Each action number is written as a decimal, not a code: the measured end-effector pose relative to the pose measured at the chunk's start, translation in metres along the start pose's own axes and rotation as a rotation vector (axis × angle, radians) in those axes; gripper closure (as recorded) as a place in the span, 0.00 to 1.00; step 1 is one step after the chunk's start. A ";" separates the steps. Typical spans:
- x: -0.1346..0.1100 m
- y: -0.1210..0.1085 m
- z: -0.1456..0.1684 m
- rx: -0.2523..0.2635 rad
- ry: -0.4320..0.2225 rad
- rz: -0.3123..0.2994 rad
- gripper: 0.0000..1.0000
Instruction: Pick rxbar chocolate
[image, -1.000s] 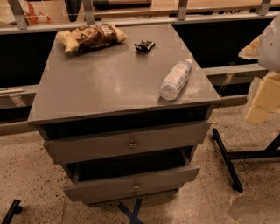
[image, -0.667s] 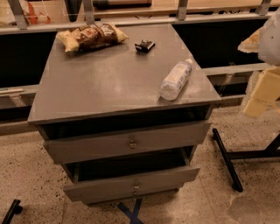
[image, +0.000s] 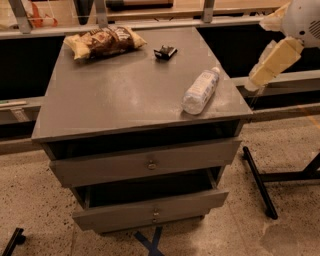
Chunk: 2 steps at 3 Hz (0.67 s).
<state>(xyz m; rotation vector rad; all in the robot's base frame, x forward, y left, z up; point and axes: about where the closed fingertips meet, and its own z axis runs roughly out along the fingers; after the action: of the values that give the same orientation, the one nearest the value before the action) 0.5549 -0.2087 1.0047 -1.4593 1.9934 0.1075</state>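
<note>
The rxbar chocolate (image: 165, 51) is a small black-wrapped bar lying on the far part of the grey cabinet top (image: 115, 95), right of centre. My gripper (image: 270, 64) hangs in the air at the upper right, off the cabinet's right edge. It is to the right of the clear plastic bottle (image: 200, 91) and well to the right of and nearer than the bar. It touches nothing.
A yellow-brown chip bag (image: 105, 41) lies at the cabinet's far left. The bottle lies on its side near the right front corner. Two drawers sit below, and the lower one (image: 150, 207) is pulled out a little. A black stand leg (image: 257, 180) crosses the floor at right.
My arm and gripper have moved up and a little left, closer to the cabinet's right edge. The things on the cabinet have not moved.
</note>
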 end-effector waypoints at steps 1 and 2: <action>-0.003 -0.037 0.035 0.041 -0.143 0.082 0.00; -0.002 -0.068 0.077 0.091 -0.214 0.127 0.00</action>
<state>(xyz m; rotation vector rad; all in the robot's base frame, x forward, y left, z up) 0.6495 -0.1999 0.9663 -1.2108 1.8896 0.2153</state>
